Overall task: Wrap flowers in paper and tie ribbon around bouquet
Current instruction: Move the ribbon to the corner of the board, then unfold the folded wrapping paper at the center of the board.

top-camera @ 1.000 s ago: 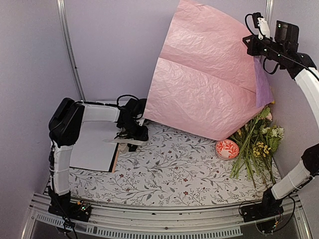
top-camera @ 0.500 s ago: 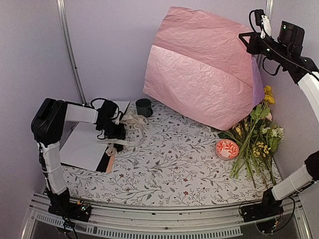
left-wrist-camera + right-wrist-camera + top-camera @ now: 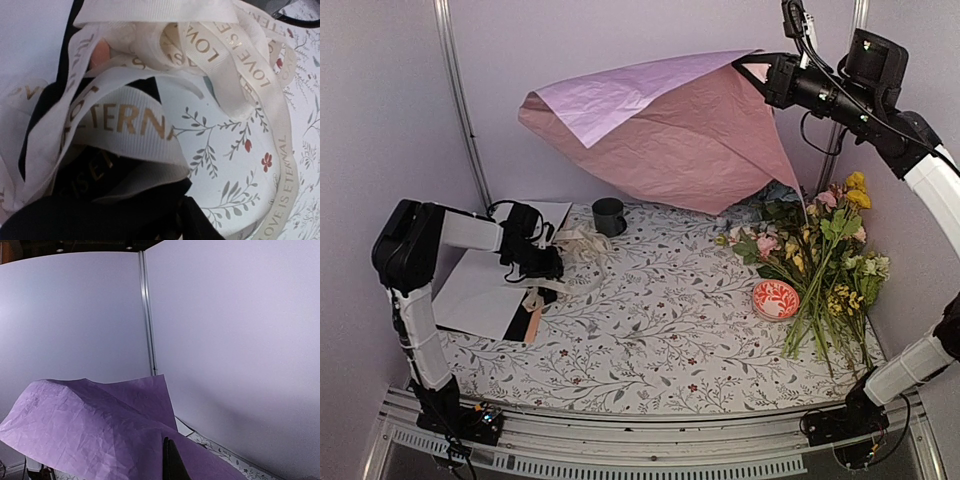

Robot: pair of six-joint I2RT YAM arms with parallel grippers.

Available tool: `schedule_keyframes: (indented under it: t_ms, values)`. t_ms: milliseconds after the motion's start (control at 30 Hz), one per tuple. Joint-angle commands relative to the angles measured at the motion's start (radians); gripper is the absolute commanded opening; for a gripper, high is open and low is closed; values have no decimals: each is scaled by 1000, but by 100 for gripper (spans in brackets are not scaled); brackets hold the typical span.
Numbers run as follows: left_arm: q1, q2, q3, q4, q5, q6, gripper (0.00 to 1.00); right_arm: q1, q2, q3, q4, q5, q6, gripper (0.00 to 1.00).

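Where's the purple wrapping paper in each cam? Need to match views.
Top external: the paper hangs aloft at upper centre, pinched at its right end by the right gripper.
Left wrist: not in it; cream ribbon fills most of the view.
Right wrist: paper at lower left, lilac side showing.
Shared landmark: the floral tablecloth, in all three views.

The left arm (image 3: 470, 228) rises from the near left corner of the table (image 3: 660, 335), elbow high and forearm reaching right. The left gripper (image 3: 542, 270) sits low over the left side, its jaws obscured. The right arm (image 3: 920, 170) stretches tall above the far right corner, and the right gripper (image 3: 760, 76) is pinched tight on the paper (image 3: 670, 140).
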Motion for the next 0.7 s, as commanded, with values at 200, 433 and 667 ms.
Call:
schedule_keyframes:
  t_ms: [200, 433, 667]
  values:
    - [-32, -562, -293, 350, 104, 45, 70, 141, 16, 64, 116, -248, 155, 0]
    - [-326, -1002, -752, 786, 134, 314, 97, 121, -53, -14, 139, -143, 25, 0]
    - [-366, -1086, -752, 748, 283, 281, 99, 75, -88, -49, 127, -186, -80, 0]
